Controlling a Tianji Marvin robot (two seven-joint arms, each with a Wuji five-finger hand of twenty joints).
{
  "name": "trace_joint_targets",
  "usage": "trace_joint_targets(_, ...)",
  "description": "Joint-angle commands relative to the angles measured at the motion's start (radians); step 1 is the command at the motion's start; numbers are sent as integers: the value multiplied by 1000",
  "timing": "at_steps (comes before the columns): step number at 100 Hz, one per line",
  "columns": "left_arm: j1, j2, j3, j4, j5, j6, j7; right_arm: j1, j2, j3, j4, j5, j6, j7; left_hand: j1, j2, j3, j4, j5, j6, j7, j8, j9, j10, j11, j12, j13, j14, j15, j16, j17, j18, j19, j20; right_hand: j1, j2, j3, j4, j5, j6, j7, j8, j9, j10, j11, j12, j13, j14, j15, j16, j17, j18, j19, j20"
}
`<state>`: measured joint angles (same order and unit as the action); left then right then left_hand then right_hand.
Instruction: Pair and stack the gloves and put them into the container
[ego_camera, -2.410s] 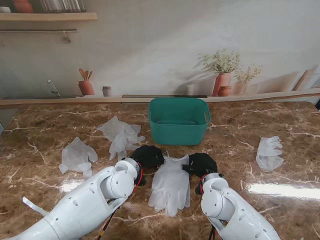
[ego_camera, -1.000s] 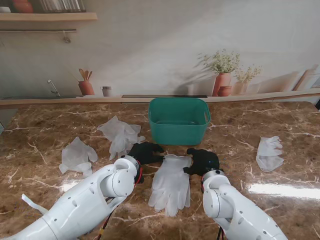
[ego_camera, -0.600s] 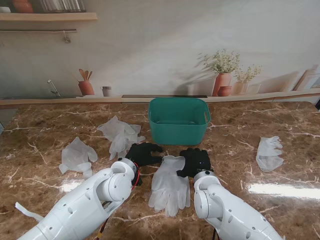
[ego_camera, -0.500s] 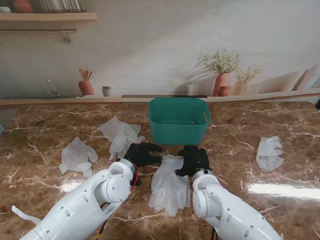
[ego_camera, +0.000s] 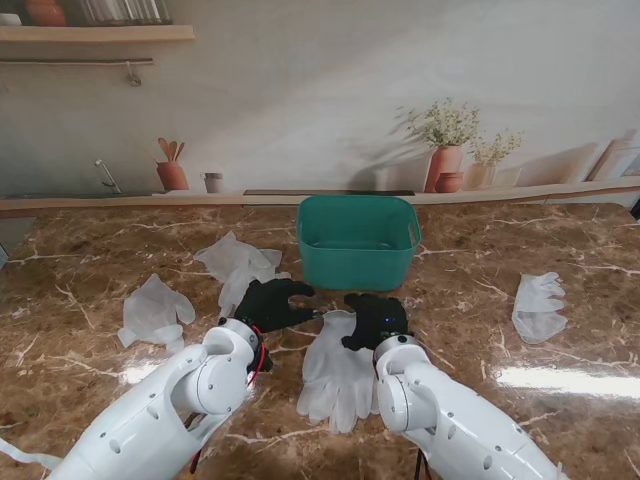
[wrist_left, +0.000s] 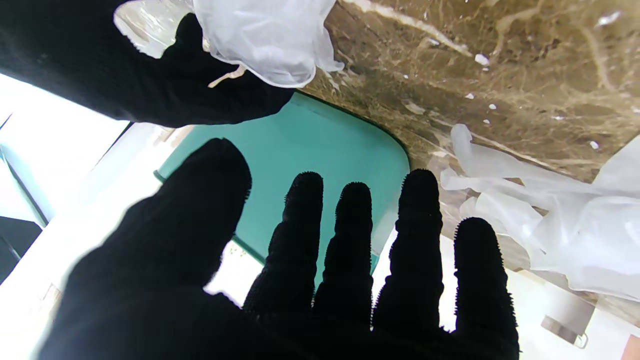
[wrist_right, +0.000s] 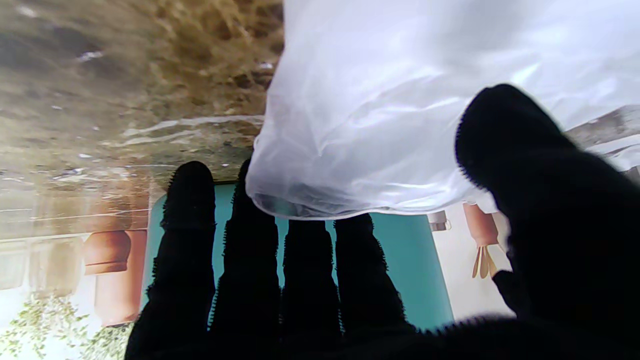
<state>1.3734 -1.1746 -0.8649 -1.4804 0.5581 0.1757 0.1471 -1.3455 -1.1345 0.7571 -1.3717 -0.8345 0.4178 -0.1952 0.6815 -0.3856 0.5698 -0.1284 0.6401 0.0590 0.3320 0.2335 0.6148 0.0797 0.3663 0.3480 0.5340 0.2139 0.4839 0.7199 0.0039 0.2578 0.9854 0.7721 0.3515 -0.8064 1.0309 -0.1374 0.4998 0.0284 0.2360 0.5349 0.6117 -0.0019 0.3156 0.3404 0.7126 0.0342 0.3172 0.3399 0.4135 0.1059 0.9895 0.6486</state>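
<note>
Two glossy white, rounded plastic arms are seen, each built of smooth tapered shells dotted with small dark round holes. A ball-shaped white wrist joint is fitted at each end, ringed by thin red cable. The black knitted five-finger left hand and the black knitted five-finger right hand are covered in a fuzzy, ribbed fabric along every finger.

Brown marble table w/ kitchen-scene backdrop wall behind.
</note>
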Motion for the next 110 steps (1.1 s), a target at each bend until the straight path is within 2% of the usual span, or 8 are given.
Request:
trace_joint_targets(1, 15, 5, -7, -14, 8, -5, 8, 16, -8, -18, 27, 3, 0, 18, -36, 33, -21, 26, -27, -16, 1, 7, -39, -14, -5, -6, -32, -7, -29, -10, -23, -8, -37, -12, 22, -43, 42, -26, -42, 25, -13, -26, 17, -9, 12, -18, 71, -38, 40, 43, 20, -16, 49, 13)
trace_joint_targets(26, 46, 9, -40, -47, 27, -20, 24, 64, -20, -101, 85, 39, 47, 42, -34, 34, -30, 26, -26, -17, -1, 6, -42, -17, -7, -7, -36, -13, -42, -17, -30, -5, -63, -23, 49, -132, 101, -44, -26, 12, 55, -111, 184, -150, 494, 403, 61, -97, 441, 348, -17, -13, 68, 15)
trace_joint_targets(43, 74, 11, -66, -70, 45, -22, 40, 57, -15, -113, 82, 35, 51, 57, -33, 36, -36, 27, -24, -21, 1, 7, -45, -20, -10, -9, -37, -18, -50, -24, -33, -5, -72, -27, 108, -227, 121, -116, 396, -230, 436, 108, 167, -151, 499, 698, -213, -102, 558, 506, -135, -19, -17, 37)
trace_joint_targets(48, 82, 12, -74, -76, 50, -21, 45, 50, -12, -112, 79, 28, 43, 54, -32, 35, -37, 27, -22, -23, 3, 8, -45, -20, -11, -10, -38, -19, -53, -26, -35, -5, -75, -28, 157, -242, 79, -225, 427, -303, 595, 104, 89, -138, 425, 679, -287, -107, 512, 469, -150, -35, -24, 54)
trace_joint_targets(62, 102, 14, -93, -93, 59, -21, 52, 28, -9, -96, 71, 21, 2, 38, -31, 36, -41, 27, -16, -27, 5, 9, -44, -22, -14, -12, -37, -18, -60, -31, -37, -4, -81, -30, 212, -213, 51, -225, 447, -407, 670, 314, 35, -77, 171, 354, -234, -82, 247, 225, -117, -17, -17, 58)
trace_joint_targets(80, 121, 16, -112, -107, 72, -27, 59, -1, -13, -46, 64, 31, -73, -11, -30, 38, -46, 28, -14, -29, 6, 9, -39, -22, -17, -13, -37, -19, -67, -36, -36, -3, -87, -33, 269, -219, 78, -204, 501, -403, 685, 516, 470, -78, 142, 186, 319, -36, 186, 149, 203, 28, 181, 24)
trace_joint_targets(97, 135, 18, -127, -116, 76, -29, 60, -19, -25, 0, 64, 43, -127, -88, -29, 41, -51, 28, -10, -30, 4, 7, -36, -18, -21, -15, -36, -19, -75, -42, -38, 1, -90, -34, 312, -222, 60, -196, 490, -398, 676, 446, 652, -140, 242, 406, 493, -55, 391, 300, 342, 4, 406, 15)
trace_joint_targets(110, 146, 19, -139, -123, 80, -34, 64, -21, -26, 31, 59, 26, -150, -127, -28, 43, -58, 29, -9, -31, 0, 6, -32, -16, -24, -15, -35, -23, -91, -54, -37, -6, -101, -40, 309, -148, 36, -175, 417, -359, 689, 124, 638, -121, 275, 454, 457, -58, 484, 364, 311, -5, 433, 9)
